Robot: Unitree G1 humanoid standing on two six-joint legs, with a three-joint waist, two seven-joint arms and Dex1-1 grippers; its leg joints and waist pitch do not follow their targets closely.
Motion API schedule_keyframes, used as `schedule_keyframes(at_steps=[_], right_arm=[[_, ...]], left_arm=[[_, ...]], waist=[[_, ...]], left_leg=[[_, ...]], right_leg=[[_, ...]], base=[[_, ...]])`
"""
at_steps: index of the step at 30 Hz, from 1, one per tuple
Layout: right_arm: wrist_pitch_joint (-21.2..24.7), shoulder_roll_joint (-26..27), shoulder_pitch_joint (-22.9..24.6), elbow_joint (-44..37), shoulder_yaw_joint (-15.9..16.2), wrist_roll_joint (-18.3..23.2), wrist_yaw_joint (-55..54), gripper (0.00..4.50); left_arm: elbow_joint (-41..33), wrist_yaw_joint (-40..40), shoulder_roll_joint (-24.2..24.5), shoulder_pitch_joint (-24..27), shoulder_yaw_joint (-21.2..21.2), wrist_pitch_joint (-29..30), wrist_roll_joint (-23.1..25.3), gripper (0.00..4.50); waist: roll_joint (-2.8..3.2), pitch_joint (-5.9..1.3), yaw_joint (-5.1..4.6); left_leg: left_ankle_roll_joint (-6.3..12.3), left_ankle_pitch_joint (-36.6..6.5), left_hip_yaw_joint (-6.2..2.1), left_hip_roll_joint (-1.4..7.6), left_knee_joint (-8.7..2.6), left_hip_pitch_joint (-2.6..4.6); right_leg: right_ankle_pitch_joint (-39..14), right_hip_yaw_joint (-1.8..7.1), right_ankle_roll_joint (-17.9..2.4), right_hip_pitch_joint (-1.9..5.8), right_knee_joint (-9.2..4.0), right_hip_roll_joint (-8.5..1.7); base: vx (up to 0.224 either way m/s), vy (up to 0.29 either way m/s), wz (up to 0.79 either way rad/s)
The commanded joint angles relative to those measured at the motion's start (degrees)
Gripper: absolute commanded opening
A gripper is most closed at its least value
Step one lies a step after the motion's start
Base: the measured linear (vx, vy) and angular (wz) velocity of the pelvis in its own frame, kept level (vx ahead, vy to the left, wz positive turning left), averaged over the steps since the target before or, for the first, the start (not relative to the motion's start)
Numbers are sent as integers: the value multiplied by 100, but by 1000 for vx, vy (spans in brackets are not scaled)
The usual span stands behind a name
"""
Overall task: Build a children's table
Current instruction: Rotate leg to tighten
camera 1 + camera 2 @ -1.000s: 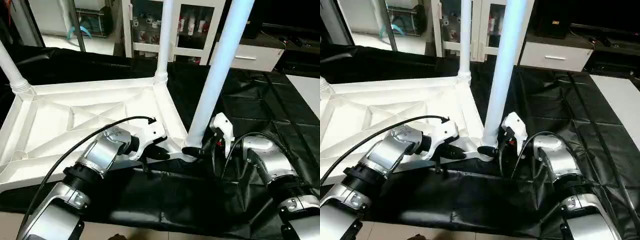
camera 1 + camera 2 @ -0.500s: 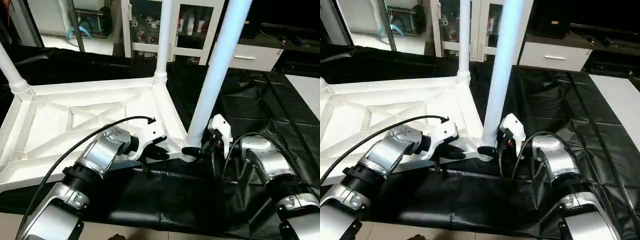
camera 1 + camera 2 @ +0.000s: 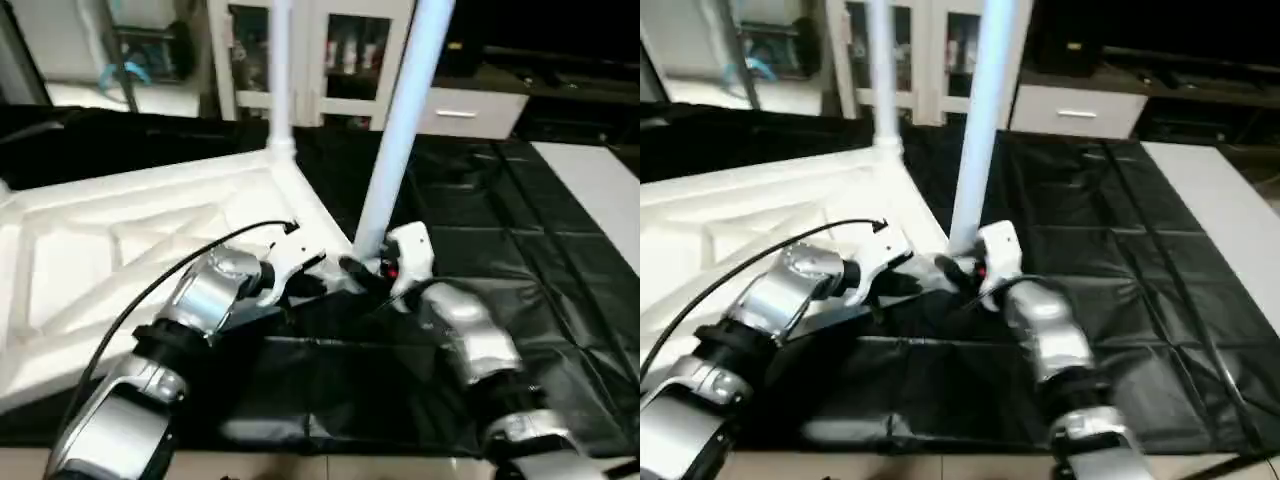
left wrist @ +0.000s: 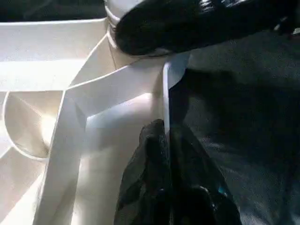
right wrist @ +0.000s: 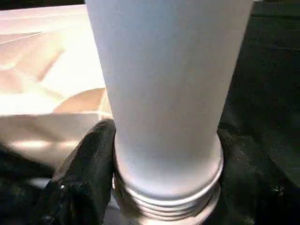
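The black-covered work table (image 3: 560, 260) carries the whole assembly. On its left half lies the white table top (image 3: 90, 250), underside up, its ribs forming diagonal braces between the raised rims; one corner of the top reaches toward the middle of the work table's near edge.

Three white tube legs stand upright in corner sockets. The near leg (image 3: 400, 110) rises from the socket at the top's near right corner, close to the middle of the work table. Another leg (image 3: 279, 70) stands at the top's far right corner, toward the work table's far edge.

The right gripper (image 5: 159, 187) sits at the foot of the near leg. Its two black fingers (image 5: 84, 173) stand apart on either side of the leg's ridged base collar, one on each flank, pressed against the tube just above the socket. In the head views this gripper (image 3: 368, 272) meets the leg from the right, its silver forearm running back toward the near edge.

The left gripper (image 4: 166, 145) has its fingers drawn together on the thin upright rim of the table top, just beside the near leg's socket. In the head views it (image 3: 315, 282) reaches the rim from the left, a black cable (image 3: 150, 290) arching over its silver forearm.
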Motion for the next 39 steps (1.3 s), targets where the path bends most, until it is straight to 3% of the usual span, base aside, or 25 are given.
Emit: schedule_keyframes(at_steps=[1,3,5,8,12,14,17,18,20,21,23,26,30,35,39], right_arm=[[216,78,-114,380,-279,-373,-1374,272],[168,487,-289,617,-415,-588,-2743,272],[150,599,-337,644,-441,-609,-2992,272],[13,812,-413,595,-409,-471,-2720,272],[-120,917,-392,363,-310,-328,-2200,272],[-264,764,-273,37,-213,-320,-1850,328],[-254,584,-149,-285,-197,-291,-1668,350],[-198,413,-85,-484,-153,-224,-1409,376],[-236,161,-48,-620,-34,-267,-1169,383],[-243,116,-41,-645,-13,-275,-1125,388],[-458,-522,30,-870,347,-409,-262,417],[-409,-922,53,-989,404,-305,676,437],[-402,-1619,48,-826,525,-123,2315,444],[-261,-1918,-190,-214,574,187,3408,444],[-393,-1890,-447,261,577,135,3601,444]], left_arm=[[206,-100,-203,76,-235,4,-4,0],[330,48,-281,-3,-177,-56,10,0],[357,68,-299,-18,-164,-69,13,0],[419,92,-326,-37,-135,-110,16,0],[495,115,-333,-53,-103,-161,7,0],[468,80,-298,-19,-100,-172,-5,0],[450,40,-267,13,-103,-191,-10,0],[432,10,-245,33,-106,-195,-11,0],[415,-20,-224,48,-115,-194,-13,0],[411,-26,-220,50,-117,-194,-13,0],[364,-122,-175,80,-147,-188,-19,0],[344,-179,-153,98,-159,-201,-13,0],[307,-374,-99,120,-234,-199,-28,0],[206,-520,-78,167,-297,-152,-26,0],[139,-580,-54,204,-323,-119,-30,0]], waist=[[100,-285,-16],[107,-292,-61],[119,-305,-79],[73,-309,-95],[86,-322,-68],[61,-318,-45],[61,-338,-2],[51,-348,40],[61,-351,86],[52,-353,109],[48,-349,146],[26,-342,185],[25,-336,211],[11,-360,206],[8,-360,214]], left_leg=[[-234,-2495,-140,191,-480,46],[-321,-2497,-157,181,-496,31],[-321,-2570,-150,191,-492,51],[-248,-2535,-128,192,-493,28],[-123,-2136,-93,194,-480,0],[-38,-1962,-73,188,-469,-9],[6,-1667,-64,202,-460,-14],[65,-1433,-48,199,-445,-10],[116,-1218,-36,205,-438,-4],[142,-1157,-34,201,-432,-2],[199,-1063,-22,206,-419,-10],[307,-1161,-13,198,-405,-24],[329,-1301,-24,218,-399,-17],[423,-1235,-30,228,-371,-21],[419,-1187,-29,233,-361,-19]], right_leg=[[-2796,235,-743,110,-613,-328],[-2742,232,-728,108,-588,-321],[-2473,245,-726,92,-580,-315],[-2120,257,-795,114,-551,-299],[-1548,280,-952,165,-498,-302],[-1593,282,-994,191,-502,-319],[-1332,289,-1014,212,-474,-322],[-976,285,-1095,233,-435,-302],[-667,285,-1159,243,-405,-301],[-576,273,-1189,266,-397,-294],[-481,280,-1211,281,-392,-308],[-610,276,-1236,301,-413,-309],[-970,267,-1282,295,-445,-320],[-848,252,-1482,305,-422,-331],[-867,241,-1553,294,-412,-340]], base=[[0,0,0],[0,0,0],[0,0,0],[0,0,0],[0,0,0],[0,0,0],[0,0,0],[0,0,0],[0,0,0],[0,0,0],[0,0,0],[0,0,0],[0,0,0],[0,0,0],[0,0,0]])
